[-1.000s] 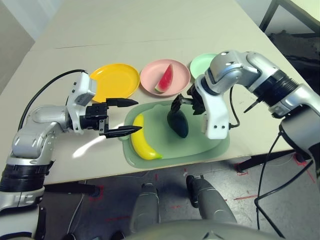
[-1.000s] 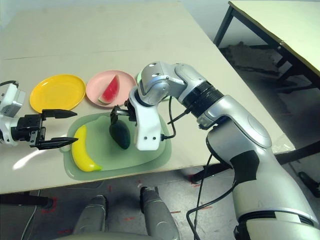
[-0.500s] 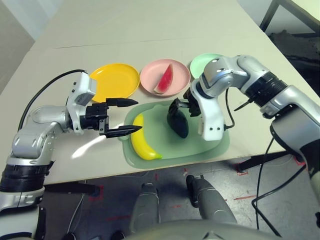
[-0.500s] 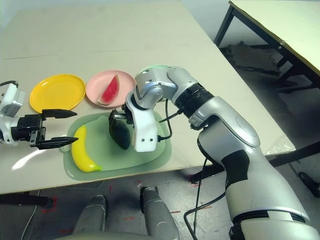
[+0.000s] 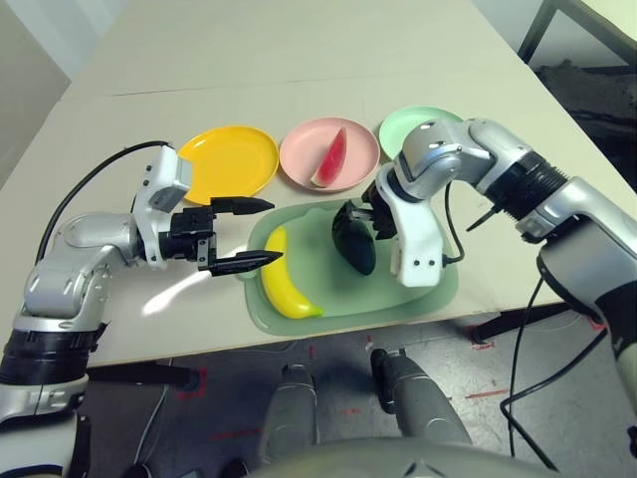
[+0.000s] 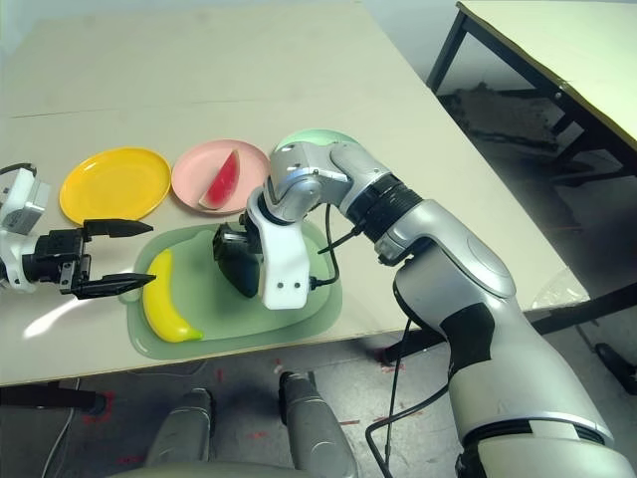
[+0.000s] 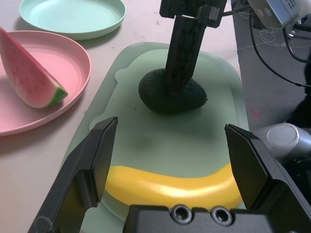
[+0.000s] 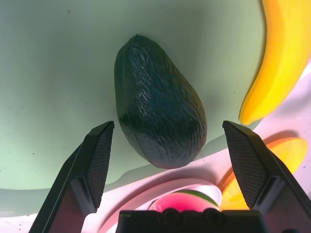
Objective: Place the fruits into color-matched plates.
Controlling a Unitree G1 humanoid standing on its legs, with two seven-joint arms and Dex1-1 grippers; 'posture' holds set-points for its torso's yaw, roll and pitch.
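A dark green avocado [image 5: 355,247] and a yellow banana [image 5: 287,284] lie on the pale green mat [image 5: 328,304]. The red watermelon wedge [image 5: 330,157] rests in the pink plate [image 5: 299,149]. To its left the yellow plate [image 5: 234,159] holds nothing, and my right arm partly covers the mint green plate [image 5: 398,127]. My right gripper [image 8: 167,128] is open, low over the avocado [image 8: 155,97] with one finger on each side. Beside the mat's left edge, my left gripper [image 5: 274,231] is open, pointing at the banana [image 7: 170,187].
The mat sits near the table's front edge, with the three plates in a row just behind it. Bare tan table stretches behind the plates and to the left. A second table with dark legs stands at the far right.
My right gripper has come down and toward the avocado, so its fingers now flank it. The left arm, fruits and plates have not moved.
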